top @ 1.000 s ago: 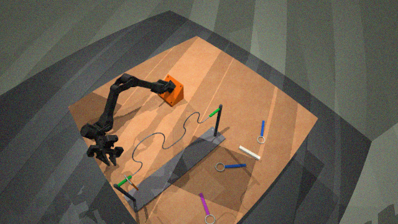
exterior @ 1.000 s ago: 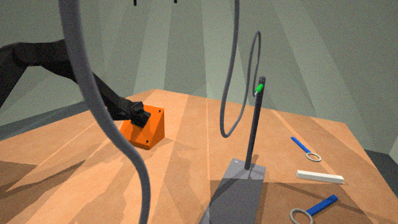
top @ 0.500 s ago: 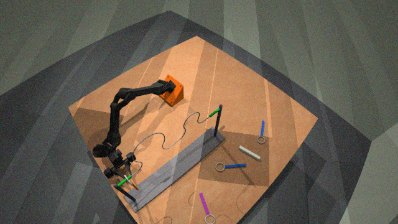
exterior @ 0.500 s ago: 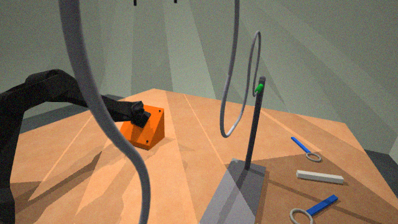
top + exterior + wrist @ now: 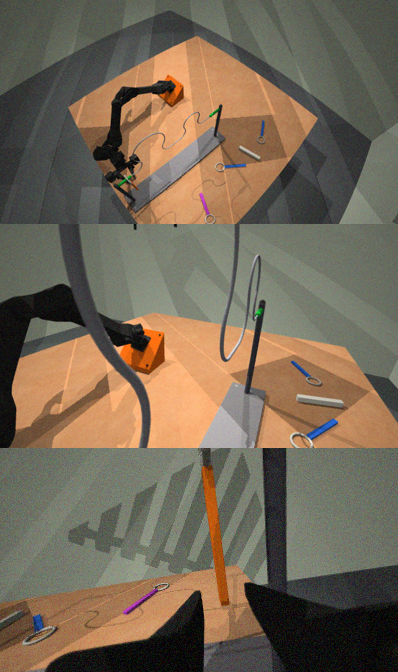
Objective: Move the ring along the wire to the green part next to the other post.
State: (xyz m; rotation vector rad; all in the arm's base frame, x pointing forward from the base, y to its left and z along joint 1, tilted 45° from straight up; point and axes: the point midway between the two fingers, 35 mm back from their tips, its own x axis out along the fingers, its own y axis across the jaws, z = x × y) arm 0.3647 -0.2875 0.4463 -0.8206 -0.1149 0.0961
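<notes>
The ring (image 5: 127, 180) hangs on the green part (image 5: 122, 181) of the wire beside the near post (image 5: 124, 192) (image 5: 275, 518). Its orange handle (image 5: 134, 186) (image 5: 215, 538) hangs down from it. My gripper (image 5: 124, 170) (image 5: 222, 592) is close to the handle, partly open. In the wrist view the handle's lower end shows in the gap between the fingertips, with space on both sides. The thin grey wire (image 5: 174, 143) (image 5: 93, 317) winds to the far green part (image 5: 214, 112) (image 5: 258, 313) at the far post (image 5: 217, 122) (image 5: 253, 354).
The posts stand on a grey base plate (image 5: 180, 162) (image 5: 236, 417). The arm's orange mount (image 5: 172, 90) (image 5: 146, 354) is at the back. Two blue-handled rings (image 5: 262, 130) (image 5: 231, 166), a purple-handled ring (image 5: 205, 205) (image 5: 142, 600) and a white bar (image 5: 249, 153) (image 5: 320, 401) lie on the table.
</notes>
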